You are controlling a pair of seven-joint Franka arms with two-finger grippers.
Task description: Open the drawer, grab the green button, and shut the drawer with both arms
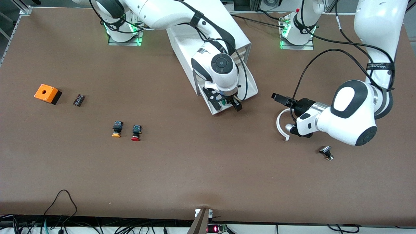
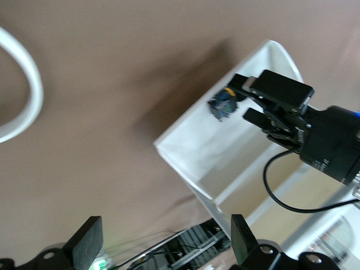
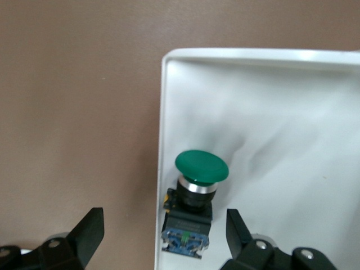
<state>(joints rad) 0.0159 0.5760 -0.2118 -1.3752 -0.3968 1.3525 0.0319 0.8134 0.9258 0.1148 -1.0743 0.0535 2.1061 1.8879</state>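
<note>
The drawer (image 1: 215,110) is pulled out of the white cabinet (image 1: 213,35) toward the front camera. The green-capped button (image 1: 223,102) lies in it, against its side wall. My right gripper (image 1: 226,104) hangs open just over the button (image 3: 201,167). In the right wrist view, one of its fingers (image 3: 90,230) is outside the drawer wall (image 3: 163,112) and the other is inside. My left gripper (image 1: 279,98) is open and empty, high over the table beside the drawer, toward the left arm's end. The left wrist view shows the drawer (image 2: 185,140), the button (image 2: 224,103) and my right gripper (image 2: 253,101).
A yellow-capped button (image 1: 117,129) and a red-capped button (image 1: 136,132) lie toward the right arm's end. An orange box (image 1: 47,93) and a small black part (image 1: 78,100) lie farther that way. A black and silver part (image 1: 326,153) lies by the left arm. A white curved piece (image 1: 281,125) is at the left wrist.
</note>
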